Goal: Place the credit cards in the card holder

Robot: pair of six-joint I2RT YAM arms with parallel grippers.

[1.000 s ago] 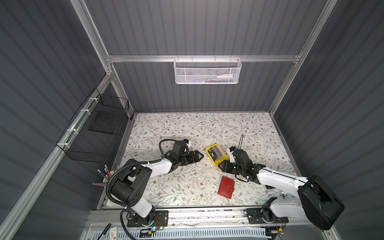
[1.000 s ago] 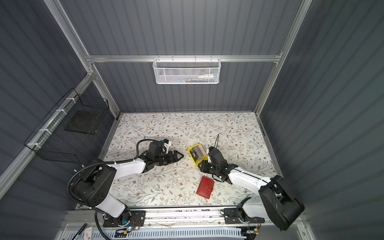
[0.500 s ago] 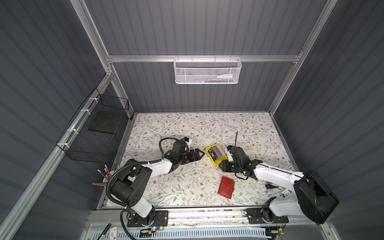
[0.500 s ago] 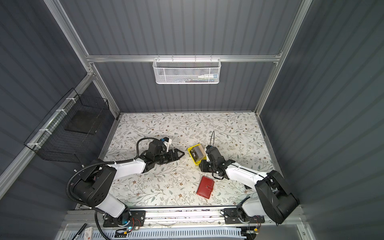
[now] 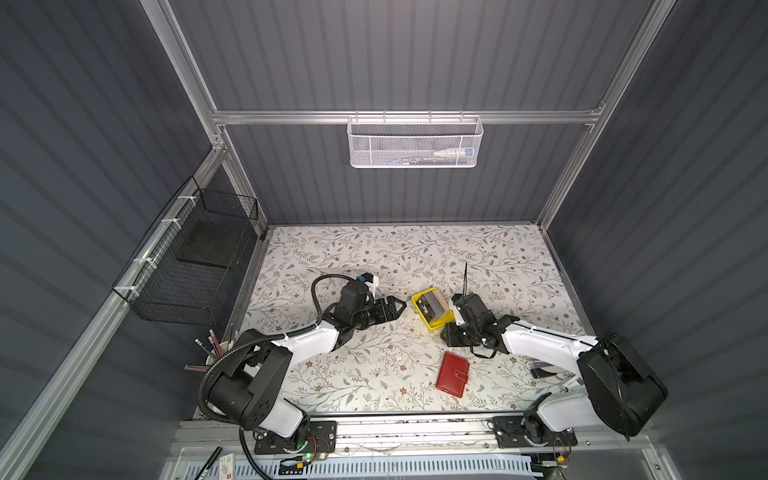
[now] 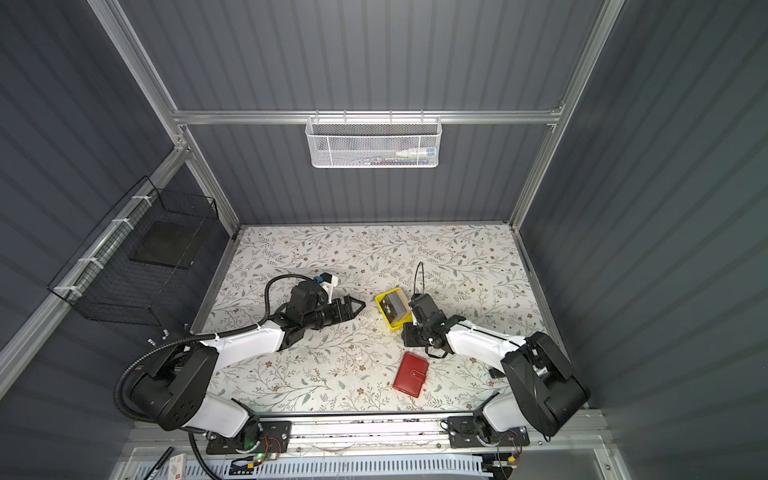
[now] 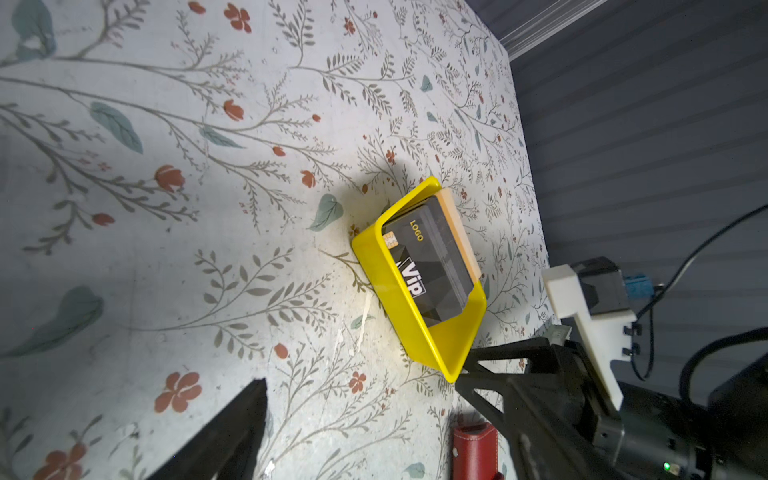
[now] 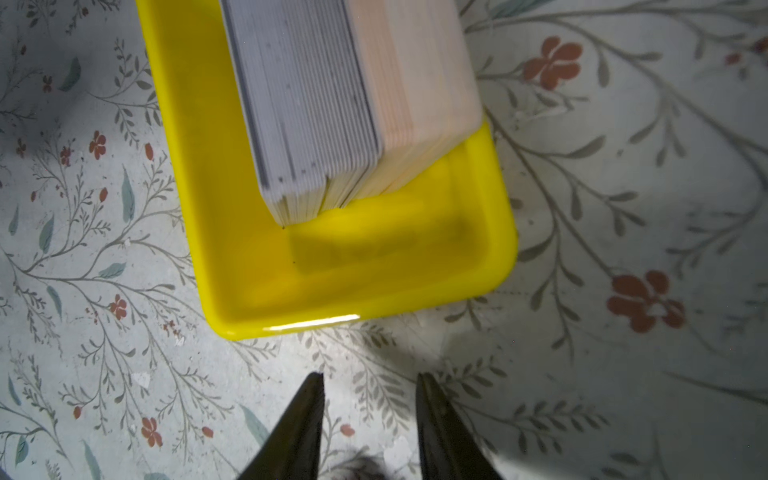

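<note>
The credit cards (image 8: 353,95) stand on edge as one thick pack in a small yellow tray (image 8: 353,299) near the middle of the floral table (image 5: 374,249). A black VIP card (image 7: 428,266) faces outward at the front of the pack. The red card holder (image 5: 453,375) lies flat and snapped shut nearer the front edge, well apart from the tray.

The right gripper (image 8: 370,386) hangs just short of the tray's end wall, its jaws a narrow gap apart and empty. The left gripper (image 5: 397,308) sits wide and empty on the tray's other side.

The step in hand looks like pulling out a first card. To do it well, pinch only the outermost card by its upper edge so no clump comes along. The light tray may slide, so the free gripper should brace its wall. The holder also needs unsnapping before anything can go in.

Counted:
- Tray: one.
- Card holder: one.
- Cards: a grey-edged block and a tan-edged block, each too tightly packed to count.
- Beyond them: one white mesh basket (image 5: 413,143) on the back rail and one black wire basket (image 5: 187,274) on the side wall.
</note>
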